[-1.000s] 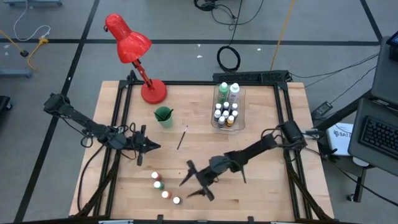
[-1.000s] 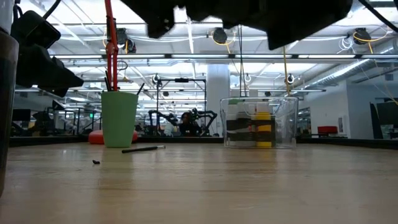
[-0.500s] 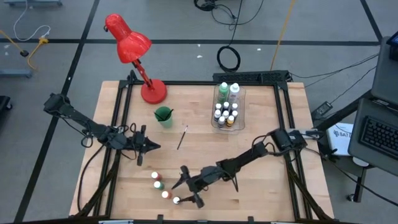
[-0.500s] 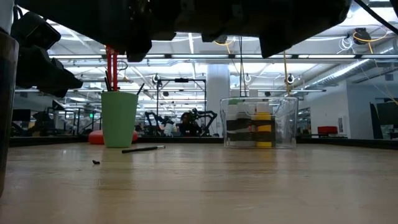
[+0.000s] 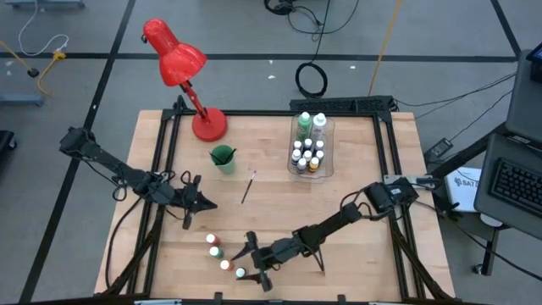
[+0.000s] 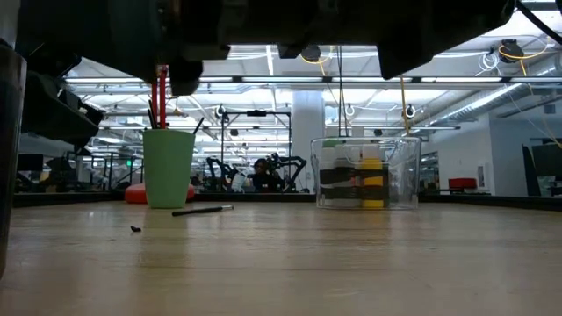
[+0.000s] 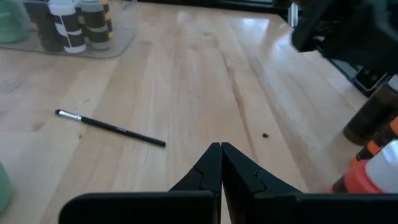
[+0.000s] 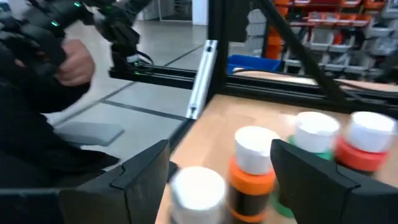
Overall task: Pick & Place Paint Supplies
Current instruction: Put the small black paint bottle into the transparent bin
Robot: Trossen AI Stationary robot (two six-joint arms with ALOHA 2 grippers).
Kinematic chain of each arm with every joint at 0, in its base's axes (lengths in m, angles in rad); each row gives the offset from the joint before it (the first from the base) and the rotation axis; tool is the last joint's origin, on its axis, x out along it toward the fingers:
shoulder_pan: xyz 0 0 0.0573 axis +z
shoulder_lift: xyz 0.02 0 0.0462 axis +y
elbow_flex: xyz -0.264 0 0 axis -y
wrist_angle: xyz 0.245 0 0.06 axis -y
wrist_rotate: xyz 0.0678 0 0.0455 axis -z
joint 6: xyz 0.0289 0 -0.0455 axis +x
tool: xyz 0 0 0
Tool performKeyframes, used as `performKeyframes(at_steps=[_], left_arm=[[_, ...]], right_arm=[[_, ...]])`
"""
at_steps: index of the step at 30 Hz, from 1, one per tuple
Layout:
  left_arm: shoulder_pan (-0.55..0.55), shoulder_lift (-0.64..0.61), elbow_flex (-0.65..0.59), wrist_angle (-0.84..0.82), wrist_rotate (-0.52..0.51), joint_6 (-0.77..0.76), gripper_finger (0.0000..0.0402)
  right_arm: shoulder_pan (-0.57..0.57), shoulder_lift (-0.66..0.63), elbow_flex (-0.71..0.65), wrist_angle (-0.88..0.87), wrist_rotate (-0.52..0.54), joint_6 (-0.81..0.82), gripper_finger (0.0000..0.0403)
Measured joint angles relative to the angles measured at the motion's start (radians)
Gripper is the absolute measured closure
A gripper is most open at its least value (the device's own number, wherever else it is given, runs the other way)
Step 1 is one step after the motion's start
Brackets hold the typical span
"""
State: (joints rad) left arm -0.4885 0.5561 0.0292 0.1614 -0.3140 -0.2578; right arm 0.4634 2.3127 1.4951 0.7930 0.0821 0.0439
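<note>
My right gripper (image 5: 251,262), jaws apart, straddles the small dark white-capped paint bottle (image 8: 252,168) to grab it; left gripper (image 5: 201,203) waits, jaws together.

Grey floor (image 5: 76,34), red desk lamp (image 5: 174,55)
</note>
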Motion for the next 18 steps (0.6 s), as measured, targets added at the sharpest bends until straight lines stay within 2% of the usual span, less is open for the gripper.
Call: performKeyframes(at_steps=[9, 15, 18], left_arm=[[0.0, 0.0, 0.0, -0.038, 0.008, -0.007, 0.0394], [0.0, 0.0, 0.0, -0.038, 0.009, -0.007, 0.0394], [0.0, 0.0, 0.0, -0.038, 0.009, -0.007, 0.0394]], right_arm=[[-0.008, 0.014, 0.007, -0.024, -0.003, 0.019, 0.0131], [-0.007, 0.015, 0.007, -0.071, -0.009, 0.012, 0.0155], [-0.008, 0.015, 0.006, -0.07, -0.047, 0.011, 0.017]])
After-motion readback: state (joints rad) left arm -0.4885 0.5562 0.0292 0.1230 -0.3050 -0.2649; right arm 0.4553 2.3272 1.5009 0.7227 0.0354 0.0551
